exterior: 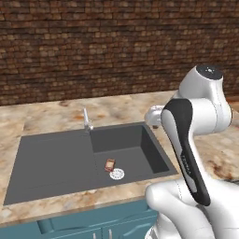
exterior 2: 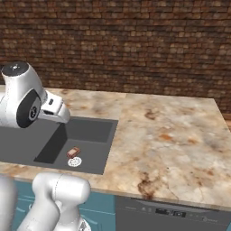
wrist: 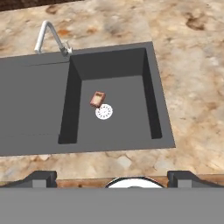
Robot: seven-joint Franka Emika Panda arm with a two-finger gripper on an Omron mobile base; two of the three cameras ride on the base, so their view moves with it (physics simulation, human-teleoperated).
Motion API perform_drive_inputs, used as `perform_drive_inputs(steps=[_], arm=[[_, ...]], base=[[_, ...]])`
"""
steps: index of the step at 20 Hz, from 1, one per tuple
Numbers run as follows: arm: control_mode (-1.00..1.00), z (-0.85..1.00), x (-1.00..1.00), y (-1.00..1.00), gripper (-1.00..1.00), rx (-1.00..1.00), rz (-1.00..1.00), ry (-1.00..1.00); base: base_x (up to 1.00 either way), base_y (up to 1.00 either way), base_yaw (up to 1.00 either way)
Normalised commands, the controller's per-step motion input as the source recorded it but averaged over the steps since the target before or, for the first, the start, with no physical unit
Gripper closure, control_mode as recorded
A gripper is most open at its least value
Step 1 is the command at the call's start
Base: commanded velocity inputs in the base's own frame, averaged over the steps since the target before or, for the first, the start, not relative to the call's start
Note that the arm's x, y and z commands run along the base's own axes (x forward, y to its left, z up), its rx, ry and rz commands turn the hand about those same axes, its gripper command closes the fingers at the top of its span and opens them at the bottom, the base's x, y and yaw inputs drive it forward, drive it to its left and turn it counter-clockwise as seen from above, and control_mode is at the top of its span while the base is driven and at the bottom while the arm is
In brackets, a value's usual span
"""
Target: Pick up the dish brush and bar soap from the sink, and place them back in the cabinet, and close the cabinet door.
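Observation:
The dark grey sink [exterior: 51,163] [exterior 2: 85,131] [wrist: 35,100] is set in a marbled counter. The bar soap [exterior: 109,164] [exterior 2: 73,152] [wrist: 97,99], a small reddish-brown block, lies on the floor of the deeper basin, right beside the white drain disc [exterior: 117,174] [wrist: 104,112]. My gripper [wrist: 112,178] hangs high above the sink's near edge and looks down into the basin. Its fingertips [wrist: 43,177] stand wide apart, open, with nothing between them. The dish brush is out of view, but the cabinet and the cabinet door are in view.
A silver faucet [exterior: 86,119] [wrist: 48,35] stands at the sink's back rim. Broad marbled counter [exterior 2: 171,131] stretches to the right of the sink. A brick wall [exterior: 93,42] backs it. Low teal cupboards [exterior: 93,226] and a dark appliance front [exterior 2: 171,212] sit below.

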Motion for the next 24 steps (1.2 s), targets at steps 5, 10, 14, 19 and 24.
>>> perform_drive_inputs(steps=[5,10,14,19,24], arm=[[-1.00,-0.20,0.30,0.17,-1.00,0.01,-0.01,0.11],[-1.00,-0.29,0.35,0.13,-1.00,0.00,-0.01,0.08],[-1.00,-0.39,0.34,0.02,-1.00,0.00,0.00,0.01],[-1.00,-0.42,0.26,0.00,-1.00,0.00,0.00,0.00],[-1.00,-0.46,0.19,0.00,-1.00,0.00,0.00,-0.01]], base=[[0.00,0.00,0.00],[0.00,0.00,0.00],[0.00,0.00,0.00],[0.00,0.00,0.00],[0.00,0.00,0.00]])
